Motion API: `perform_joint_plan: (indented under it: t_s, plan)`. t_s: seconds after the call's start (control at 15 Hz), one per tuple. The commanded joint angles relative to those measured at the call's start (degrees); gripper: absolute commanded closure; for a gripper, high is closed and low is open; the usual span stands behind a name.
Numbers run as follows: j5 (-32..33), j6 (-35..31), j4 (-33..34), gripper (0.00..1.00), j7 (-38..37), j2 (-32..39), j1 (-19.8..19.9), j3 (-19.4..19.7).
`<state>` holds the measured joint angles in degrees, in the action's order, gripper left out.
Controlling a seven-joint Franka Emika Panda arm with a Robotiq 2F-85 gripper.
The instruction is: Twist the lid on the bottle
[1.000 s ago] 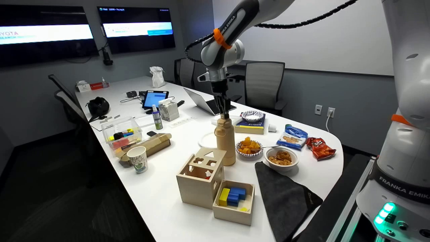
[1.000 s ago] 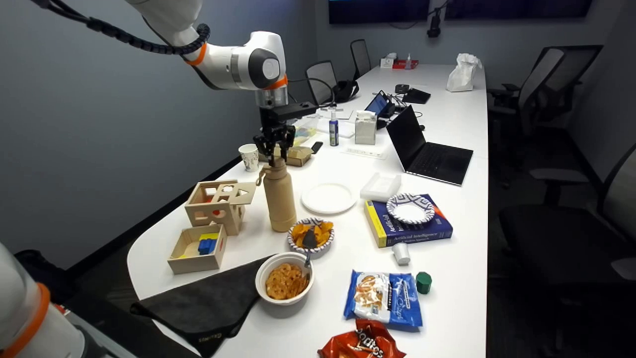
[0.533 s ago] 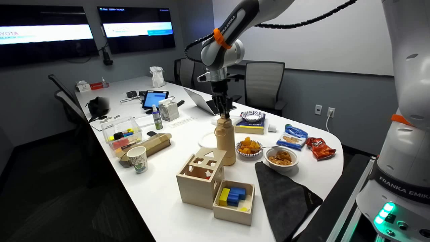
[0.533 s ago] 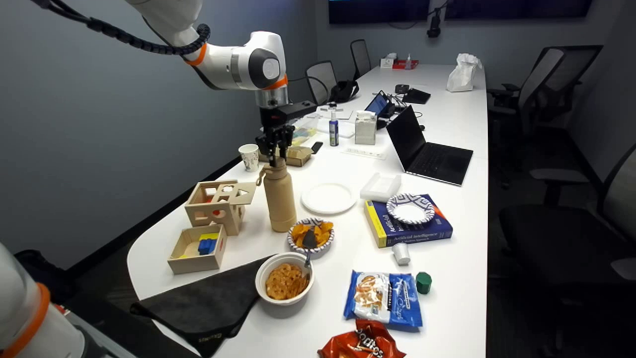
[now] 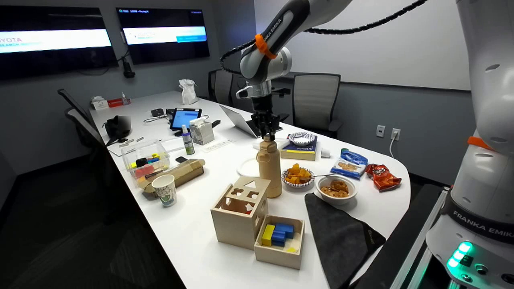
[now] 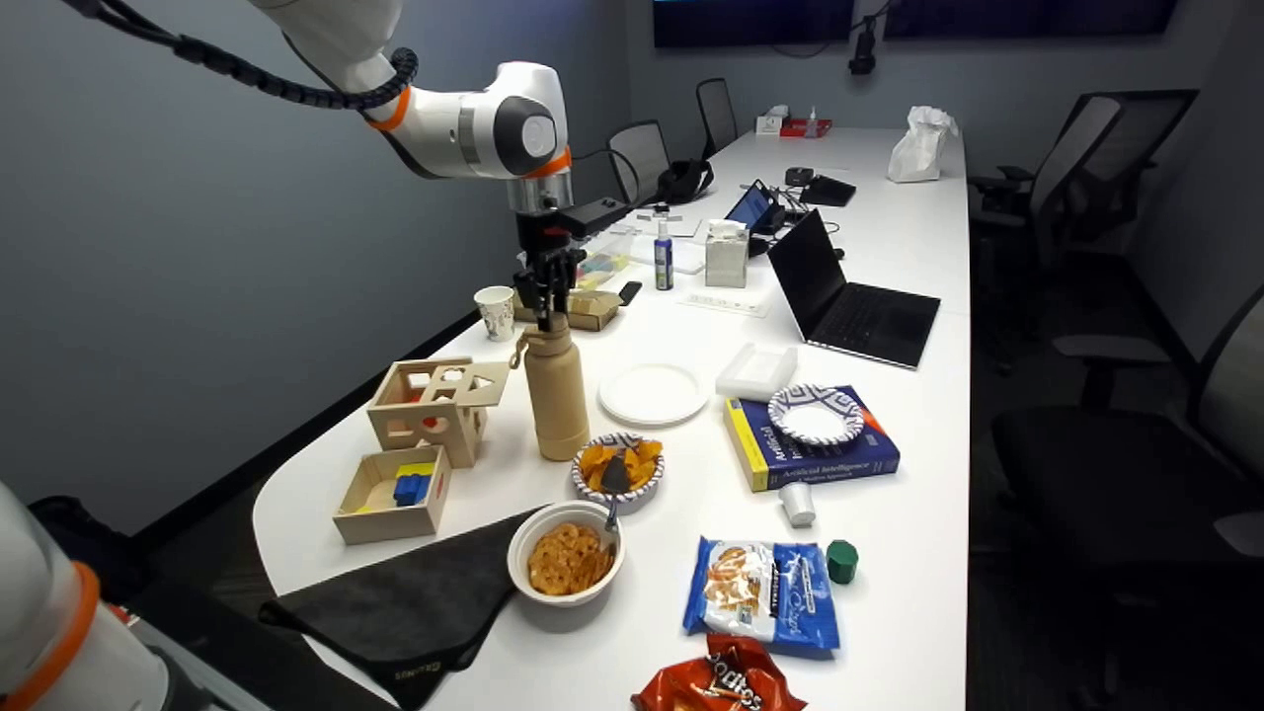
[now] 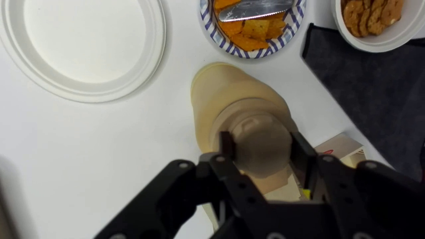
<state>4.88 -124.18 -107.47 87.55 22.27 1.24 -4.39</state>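
The tan bottle [image 5: 270, 172] stands upright on the table in both exterior views [image 6: 558, 400], with a carrying loop at its neck. In the wrist view the bottle [image 7: 229, 86] is seen from above. The round tan lid [image 7: 262, 149] sits on top of its neck. My gripper [image 5: 268, 135] points straight down over the bottle. In the wrist view one finger lies against each side of the lid, so the gripper [image 7: 261, 145] appears shut on it. The fingers hide the lid's sides, and the threads are not visible.
A wooden shape box [image 5: 241, 216] and a block tray [image 5: 279, 257] stand close beside the bottle. A chip bowl [image 6: 617, 494], a pretzel bowl [image 6: 563, 602], a white plate [image 6: 654, 395] and a dark cloth [image 6: 395, 602] lie nearby. A paper cup [image 5: 164, 190] stands farther off.
My gripper has turned a little about its vertical axis, and the wrist's camera mount has swung with it. The fingers stay at the lid. The bottle has not visibly moved.
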Motion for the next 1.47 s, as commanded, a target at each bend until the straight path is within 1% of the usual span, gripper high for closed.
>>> perform_joint_plan:
  t_s: [0.0,0.53,0.6,0.67,0.73,1.0,1.13,1.4]
  plan:
    - [0.9,-0.3,0.6,0.79,3.5,1.5,0.5,-0.5]
    - [3.9,-0.6,-1.0,0.79,2.4,-0.6,-0.4,0.1]
    - [4.2,-0.6,-1.0,0.67,2.4,-0.6,-0.4,0.1]
    - [4.5,0.0,-0.8,0.29,2.2,-0.8,-0.5,0.2]
    - [4.8,0.4,-0.7,0.28,2.2,-0.9,-0.6,0.2]
    - [5.6,4.4,-0.6,0.01,0.4,-3.3,-0.6,0.8]
    - [5.6,7.2,-0.3,0.0,-1.2,-5.1,-0.6,1.1]
    - [5.1,10.7,0.8,0.0,-2.1,-7.2,-0.4,1.3]
